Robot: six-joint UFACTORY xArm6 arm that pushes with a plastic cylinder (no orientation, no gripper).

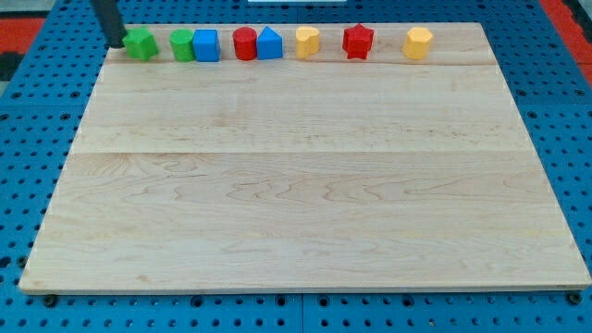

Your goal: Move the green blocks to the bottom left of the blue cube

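- Pale wooden table, made of jointed planks, fills most of the frame and rests on a blue perforated base.
- All blocks stand in one row along the upper edge of the table.
- Row order from the frame's left: green star-like block, green rounded block, blue cube, red rounded block, blue house-shaped block, yellow rounded block, red star-shaped block, yellow hexagonal block.
- Exact shapes of the two green blocks are hard to confirm at this size.
- Contact state: the green rounded block touches the left face of the blue cube. The green star-like block stands just beside it, with a small gap.
- My tip sits at the upper left of the frame, just left of the green star-like block, touching it or nearly so.
- Jaws: none fitted. The arm ends in a plain dark rod, so nothing opens, closes or is held.
- Step in hand, as judged: approach to the first green block. Neither green block is yet at the lower left of the blue cube; both lie level with it.
- Next move, as judged: bring my tip above each green block, on its upper-edge side, and push toward the frame's bottom.
- Caution: a push toward the frame's right would drive the green blocks into the blue cube and displace it.
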